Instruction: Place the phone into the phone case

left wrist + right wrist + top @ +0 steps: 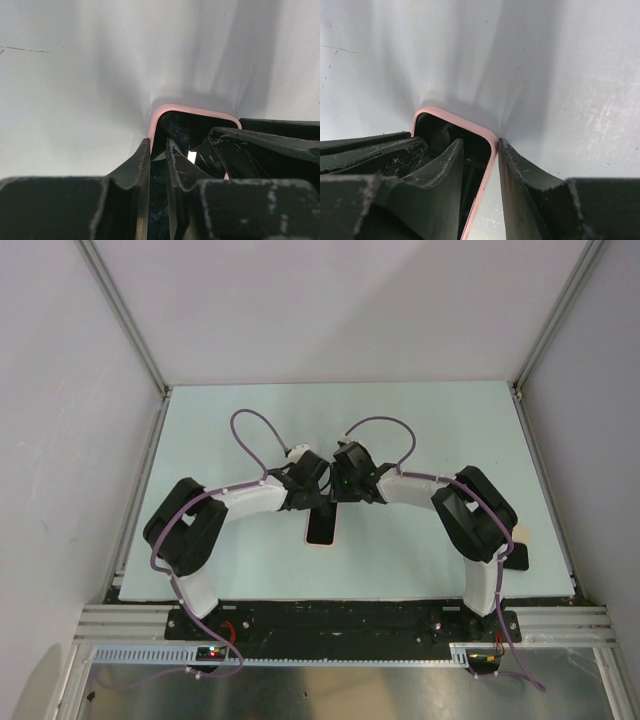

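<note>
- The phone (322, 525) lies flat at the middle of the table (220, 430), its long sides running near to far, between the two arms.
- It sits inside the phone case (172, 107). The pink rim wraps the black screen at both far corners in the wrist views and shows again at the near end in the top view.
- The left fingers (135, 167) stand astride the case's left long edge by the far corner, one outside on the table and one over the screen. The gap between them is slim, with the rim in it; whether they pinch it cannot be told.
- The right fingers (520, 170) stand astride the right long edge. The outer one is against the pink rim, and the inner one is over the screen with a clear gap to the rim. They are partly open and hold nothing.
- Room is tight over the screen: each wrist view shows the other arm's inner finger just beside its own.
- Beyond the far short edge, pale table surface runs on towards the back wall.
- The near half of the phone lies uncovered, well apart from the arm bases.
</note>
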Robot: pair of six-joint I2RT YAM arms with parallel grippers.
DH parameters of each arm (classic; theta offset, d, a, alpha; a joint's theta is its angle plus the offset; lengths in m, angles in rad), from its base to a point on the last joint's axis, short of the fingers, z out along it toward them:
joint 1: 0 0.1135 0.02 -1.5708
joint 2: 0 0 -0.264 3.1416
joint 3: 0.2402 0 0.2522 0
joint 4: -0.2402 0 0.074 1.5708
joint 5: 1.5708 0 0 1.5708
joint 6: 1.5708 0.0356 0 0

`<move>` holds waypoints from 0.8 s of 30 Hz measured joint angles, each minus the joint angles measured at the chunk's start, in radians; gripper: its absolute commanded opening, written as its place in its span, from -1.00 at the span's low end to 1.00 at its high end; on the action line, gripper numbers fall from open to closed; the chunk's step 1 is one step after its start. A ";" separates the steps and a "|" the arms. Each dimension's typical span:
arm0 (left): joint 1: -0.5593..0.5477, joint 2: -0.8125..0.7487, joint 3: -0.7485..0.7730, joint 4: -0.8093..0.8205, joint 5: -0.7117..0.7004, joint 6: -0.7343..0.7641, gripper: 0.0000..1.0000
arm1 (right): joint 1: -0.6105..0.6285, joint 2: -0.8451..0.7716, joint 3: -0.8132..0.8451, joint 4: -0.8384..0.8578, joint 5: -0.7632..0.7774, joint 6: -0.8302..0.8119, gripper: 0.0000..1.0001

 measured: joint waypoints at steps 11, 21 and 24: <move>-0.013 -0.024 0.009 -0.047 0.005 0.058 0.16 | -0.063 -0.085 -0.074 0.036 -0.142 0.023 0.59; -0.100 -0.103 0.010 -0.142 0.010 0.102 0.97 | -0.213 -0.360 -0.139 0.038 -0.203 0.031 0.72; -0.142 -0.097 0.010 -0.148 0.011 0.102 0.99 | -0.245 -0.431 -0.187 0.035 -0.206 0.038 0.74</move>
